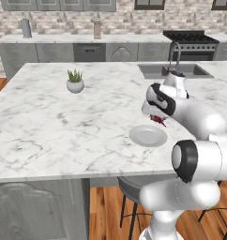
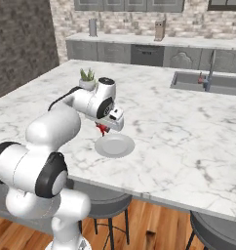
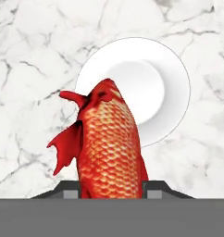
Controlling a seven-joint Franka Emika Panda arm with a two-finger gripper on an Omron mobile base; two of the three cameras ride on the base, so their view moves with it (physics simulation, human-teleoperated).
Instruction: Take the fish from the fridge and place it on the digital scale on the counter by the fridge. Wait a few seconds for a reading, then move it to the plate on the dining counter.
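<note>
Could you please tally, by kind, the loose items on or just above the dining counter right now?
Fish, held in the gripper: 1
Plate: 1
Potted plant: 1
Total: 3

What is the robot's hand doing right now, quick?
Gripper: shut on the fish, holding it just above the plate on the dining counter.

domestic kitchen, marble-topped dining counter [image 1: 49,126] with built-in sink [image 1: 174,71] and tap [image 1: 176,54], black stove [image 1: 190,40], grey cabinets [image 1: 35,54], brick backsplash, stools [image 2: 215,232], wood floor
</note>
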